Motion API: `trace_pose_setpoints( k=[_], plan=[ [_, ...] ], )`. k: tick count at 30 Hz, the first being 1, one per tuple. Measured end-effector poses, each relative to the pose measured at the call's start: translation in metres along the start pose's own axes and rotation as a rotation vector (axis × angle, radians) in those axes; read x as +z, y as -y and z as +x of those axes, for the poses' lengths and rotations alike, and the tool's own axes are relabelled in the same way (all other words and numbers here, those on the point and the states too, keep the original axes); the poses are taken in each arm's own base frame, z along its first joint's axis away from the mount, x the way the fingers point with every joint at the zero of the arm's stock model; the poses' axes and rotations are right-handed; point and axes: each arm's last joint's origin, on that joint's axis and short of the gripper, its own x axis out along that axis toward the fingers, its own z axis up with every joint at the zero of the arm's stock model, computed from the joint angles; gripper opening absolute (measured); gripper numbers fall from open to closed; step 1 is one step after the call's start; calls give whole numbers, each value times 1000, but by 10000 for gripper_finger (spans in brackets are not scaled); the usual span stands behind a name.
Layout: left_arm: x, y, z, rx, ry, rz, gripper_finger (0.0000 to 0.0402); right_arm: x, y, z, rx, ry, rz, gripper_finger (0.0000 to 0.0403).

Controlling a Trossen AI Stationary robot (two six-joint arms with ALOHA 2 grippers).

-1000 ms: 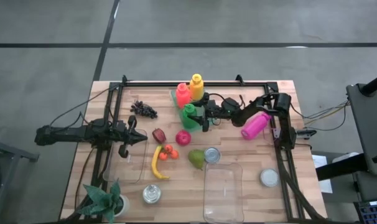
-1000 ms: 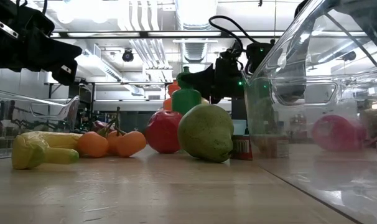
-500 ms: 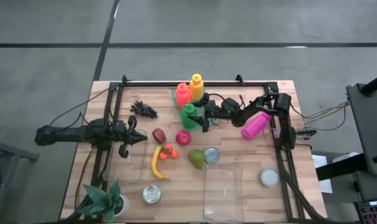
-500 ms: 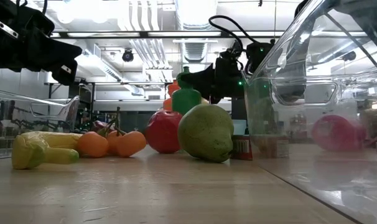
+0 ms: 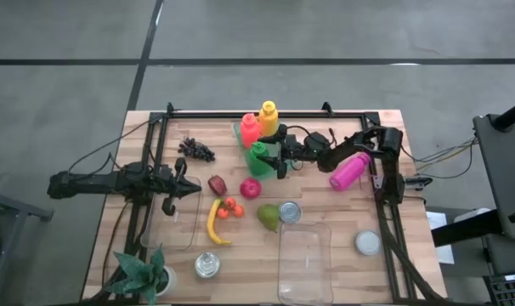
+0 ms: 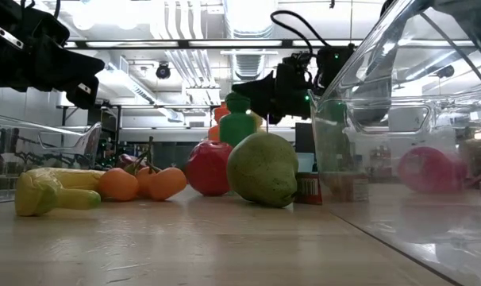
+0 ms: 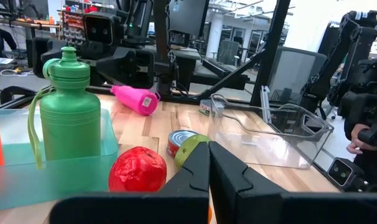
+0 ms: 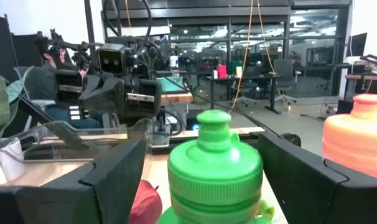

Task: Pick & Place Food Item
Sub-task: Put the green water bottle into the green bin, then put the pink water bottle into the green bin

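No brand, label or writing can be read on any item. The right gripper (image 5: 277,158) is positioned at the green bottle (image 5: 259,158), with its fingers (image 8: 114,174) spread wide on either side of the bottle's cap and no contact seen. The bottle is stood in a teal tray (image 5: 240,138) at the far middle of the table (image 5: 325,212), beside the red bottle (image 5: 250,128) and orange bottle (image 5: 268,117). The left gripper (image 5: 192,189) is held fully closed and empty at the left, over a clear container (image 5: 169,229). Bare wood is seen at the far right corner.
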Motion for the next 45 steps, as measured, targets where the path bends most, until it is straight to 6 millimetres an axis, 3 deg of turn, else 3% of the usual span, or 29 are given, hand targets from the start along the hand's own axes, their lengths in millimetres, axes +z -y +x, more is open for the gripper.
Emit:
trace_pose_setpoints(
  k=[11,17,21,24,30,38,45],
  plan=[
    [0,0,0,0,0,0,1,34,-6,-7,-3,-20,-24,309],
    [0,0,0,0,0,0,1,65,-13,-20,-23,-303,6,309],
    [0,0,0,0,0,0,1,97,-20,-36,-90,-518,-43,309],
    [0,0,0,0,0,0,1,127,-23,-47,-243,-607,36,309],
    [0,0,0,0,0,0,1,164,-18,-74,-781,-599,505,309],
    [0,0,0,0,0,0,1,167,-26,-112,-1170,-615,789,309],
    [0,0,0,0,0,0,1,167,-41,-154,-1511,-442,1170,309]
  ],
)
